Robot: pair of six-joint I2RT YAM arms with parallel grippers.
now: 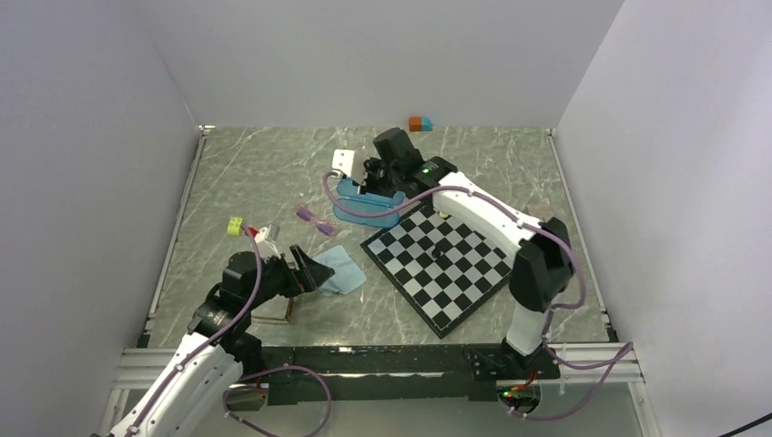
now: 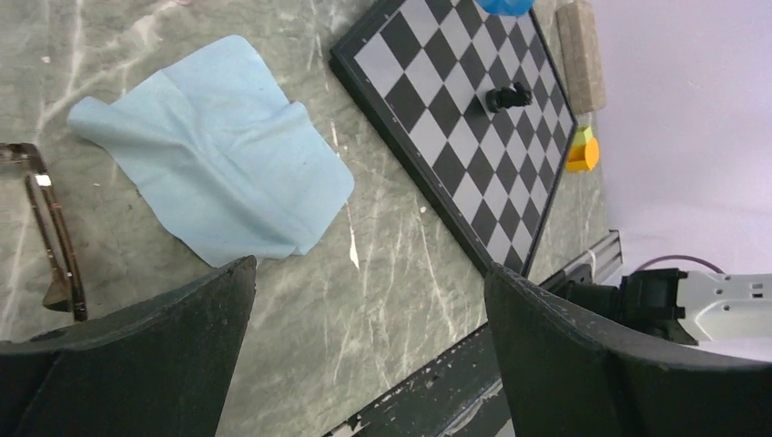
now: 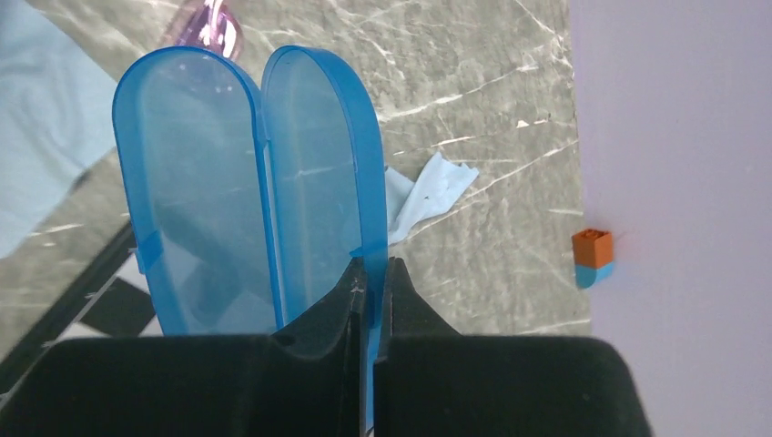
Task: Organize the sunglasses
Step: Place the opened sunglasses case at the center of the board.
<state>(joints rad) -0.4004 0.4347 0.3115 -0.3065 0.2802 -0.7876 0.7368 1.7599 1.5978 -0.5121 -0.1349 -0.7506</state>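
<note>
Right now the right gripper (image 3: 371, 273) is clamped on the rim of the open blue case (image 3: 246, 182), which sits just off the far left corner of the chessboard (image 1: 441, 264). Left of the chessboard, the left gripper (image 2: 369, 282) hangs with its fingers wide apart and holding nothing, beside the light-blue cloth (image 2: 214, 150). The purple sunglasses (image 1: 314, 219) lie on the surface (image 1: 255, 173) left of the chessboard, between case and cloth, while the brown sunglasses (image 2: 55, 237) lie further left of the chessboard, beyond the cloth and close by the left arm.
</note>
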